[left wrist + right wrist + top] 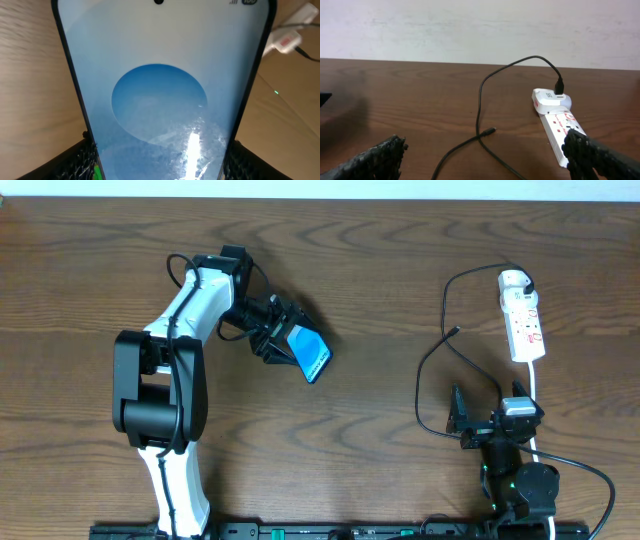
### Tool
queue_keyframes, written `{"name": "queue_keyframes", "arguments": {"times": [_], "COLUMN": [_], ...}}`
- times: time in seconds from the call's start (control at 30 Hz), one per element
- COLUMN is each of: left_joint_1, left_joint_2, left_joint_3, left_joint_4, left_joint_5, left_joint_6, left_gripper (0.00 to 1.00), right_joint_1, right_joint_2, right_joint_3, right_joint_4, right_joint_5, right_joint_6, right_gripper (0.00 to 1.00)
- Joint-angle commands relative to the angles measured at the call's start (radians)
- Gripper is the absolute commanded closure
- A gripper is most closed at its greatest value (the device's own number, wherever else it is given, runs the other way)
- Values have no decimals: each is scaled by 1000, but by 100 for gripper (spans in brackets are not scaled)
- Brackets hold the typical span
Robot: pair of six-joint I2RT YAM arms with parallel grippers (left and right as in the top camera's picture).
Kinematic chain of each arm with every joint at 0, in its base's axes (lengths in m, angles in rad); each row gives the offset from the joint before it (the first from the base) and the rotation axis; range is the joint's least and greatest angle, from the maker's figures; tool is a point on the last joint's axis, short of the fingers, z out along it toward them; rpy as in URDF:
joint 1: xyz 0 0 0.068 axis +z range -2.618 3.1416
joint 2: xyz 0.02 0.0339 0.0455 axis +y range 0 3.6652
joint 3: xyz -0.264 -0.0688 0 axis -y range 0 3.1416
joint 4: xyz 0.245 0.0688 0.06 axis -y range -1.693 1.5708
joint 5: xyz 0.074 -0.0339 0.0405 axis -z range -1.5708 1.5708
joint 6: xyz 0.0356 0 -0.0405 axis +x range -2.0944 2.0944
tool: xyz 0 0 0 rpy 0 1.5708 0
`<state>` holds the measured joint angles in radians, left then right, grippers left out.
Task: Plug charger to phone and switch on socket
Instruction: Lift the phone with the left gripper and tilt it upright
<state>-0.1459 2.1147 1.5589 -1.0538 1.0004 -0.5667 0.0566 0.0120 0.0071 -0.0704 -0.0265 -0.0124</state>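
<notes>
My left gripper (pixel 288 345) is shut on the phone (pixel 312 356), holding it tilted above the table left of centre. In the left wrist view the phone's blue screen (pixel 160 95) fills the frame between the two fingers. The charger cable (pixel 437 370) lies in loops on the right, and its black connector tip (pixel 456 331) rests free on the wood, also showing in the right wrist view (pixel 490 131). Its white plug (pixel 514 280) sits in the socket (pixel 526 328), a white power strip at the far right. My right gripper (pixel 478 418) is open and empty, just short of the cable loops.
The socket's white cord (pixel 537 385) runs back along the right side past my right arm (pixel 520 480). The left arm's black and white body (pixel 165 380) stands at the left. A white wall (pixel 480 25) rises behind the table's far edge.
</notes>
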Motion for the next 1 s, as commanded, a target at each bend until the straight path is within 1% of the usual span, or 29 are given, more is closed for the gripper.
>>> {"name": "queue_keyframes", "arguments": {"times": [0.0, 0.1, 0.27, 0.57, 0.97], "left_joint_1": [0, -2, -2, -4, -9], "left_joint_2": [-37, -37, -37, -37, -37], "left_joint_3": [-4, -4, -4, -4, -4], "left_joint_4": [-20, -23, -22, -23, -23], "left_joint_5": [138, 194, 236, 370, 381], "left_joint_6": [25, 24, 24, 24, 24], "left_gripper": [36, 36, 36, 36, 36], "right_joint_1": [3, 3, 3, 3, 3], "right_joint_2": [-6, -6, -6, -6, -6], "right_joint_3": [-2, -2, -2, -2, -2], "right_joint_4": [-5, -5, -5, -5, 1], "right_joint_5": [1, 1, 1, 1, 6], "right_joint_6": [-11, -11, -11, -11, -12], "right_gripper": [1, 1, 1, 1, 1]}}
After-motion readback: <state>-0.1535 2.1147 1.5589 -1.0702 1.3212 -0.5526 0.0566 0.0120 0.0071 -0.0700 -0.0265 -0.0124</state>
